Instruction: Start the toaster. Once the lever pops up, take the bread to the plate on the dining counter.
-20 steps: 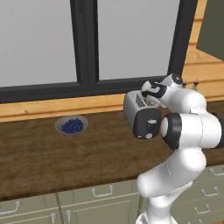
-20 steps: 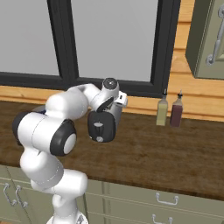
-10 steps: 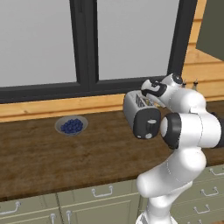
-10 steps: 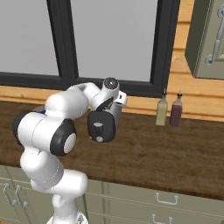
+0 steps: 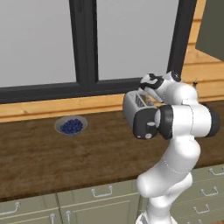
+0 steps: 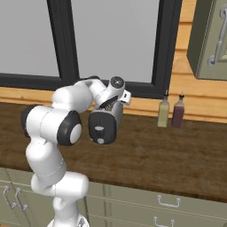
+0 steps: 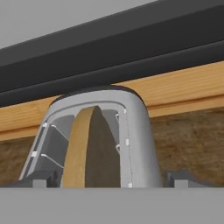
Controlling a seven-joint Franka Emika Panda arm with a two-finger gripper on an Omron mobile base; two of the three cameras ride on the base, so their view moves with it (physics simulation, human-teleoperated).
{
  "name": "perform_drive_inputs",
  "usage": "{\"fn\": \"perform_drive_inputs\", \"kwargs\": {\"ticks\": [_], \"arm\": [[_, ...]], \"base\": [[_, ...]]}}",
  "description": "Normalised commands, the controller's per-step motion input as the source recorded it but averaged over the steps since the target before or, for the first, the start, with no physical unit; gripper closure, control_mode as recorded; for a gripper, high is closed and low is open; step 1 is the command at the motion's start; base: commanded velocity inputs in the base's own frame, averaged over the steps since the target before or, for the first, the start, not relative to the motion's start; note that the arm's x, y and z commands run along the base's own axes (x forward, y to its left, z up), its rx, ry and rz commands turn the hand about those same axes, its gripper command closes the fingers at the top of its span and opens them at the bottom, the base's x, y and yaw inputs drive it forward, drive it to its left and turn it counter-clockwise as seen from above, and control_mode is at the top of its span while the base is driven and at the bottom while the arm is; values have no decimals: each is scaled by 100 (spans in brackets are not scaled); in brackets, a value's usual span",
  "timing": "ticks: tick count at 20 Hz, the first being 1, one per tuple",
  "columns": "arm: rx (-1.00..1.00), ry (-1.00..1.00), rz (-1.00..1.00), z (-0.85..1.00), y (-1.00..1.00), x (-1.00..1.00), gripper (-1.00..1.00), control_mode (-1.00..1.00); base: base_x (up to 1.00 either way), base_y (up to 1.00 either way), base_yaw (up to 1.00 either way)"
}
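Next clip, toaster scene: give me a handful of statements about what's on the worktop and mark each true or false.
1. A slice of bread stands in the toaster. True.
2. The hand grips the bread. False: its fingers stand wide apart on either side of the toaster.
3. A bowl of blueberries sits on the worktop. True.
4. Two bottles lie on their sides. False: they stand upright by the wall.

Over the last second the hand (image 6: 107, 105) has eased slightly further back along the toaster (image 5: 136, 109) top; its fingers have spread a touch wider, apart from the bread (image 7: 87, 148)
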Motion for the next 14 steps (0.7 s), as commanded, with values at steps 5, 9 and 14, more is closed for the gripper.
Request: {"fn": "perform_drive_inputs", "kwargs": {"ticks": [5, 9, 14], "arm": [[0, 0, 0, -62, 32, 12, -100, -100], [0, 0, 1, -71, 52, -8, -100, -100], [0, 0, 1, -62, 65, -6, 100, -100]], "base": [[0, 0, 0], [0, 0, 0], [0, 0, 0]]}}
